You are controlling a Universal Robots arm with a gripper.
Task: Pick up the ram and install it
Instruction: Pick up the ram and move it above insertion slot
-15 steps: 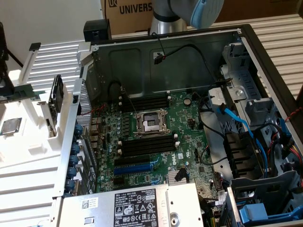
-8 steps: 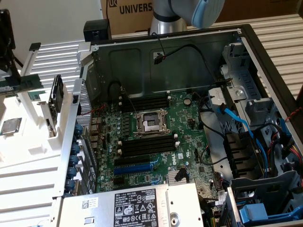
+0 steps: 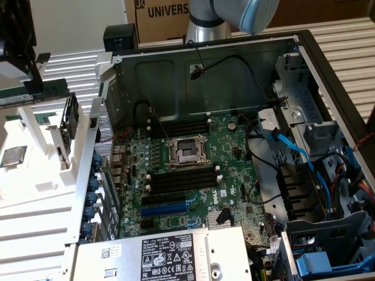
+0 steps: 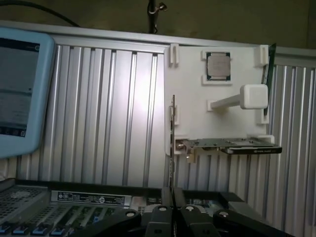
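Note:
The ram [image 4: 268,66] is a thin green stick held in my gripper, with another stick still in a white holder [image 4: 187,89]. My gripper [image 4: 173,217] hangs above the holder, beside the open computer case. Its black fingers are closed on the ram, which shows edge-on between them. In the exterior view, the motherboard [image 3: 193,170] lies open inside the case. Empty black memory slots [image 3: 179,126] run on both sides of the processor socket [image 3: 186,153]. The arm [image 3: 205,23] rises out of the top of that view.
The holder [image 3: 35,175] also carries a square silver processor chip [image 4: 217,65] and an expansion card [image 4: 227,145] on edge. A light-blue pendant [image 4: 19,89] stands beside the ribbed table. Cables [image 3: 293,152], a power supply [image 3: 170,254] and drive cages crowd the case.

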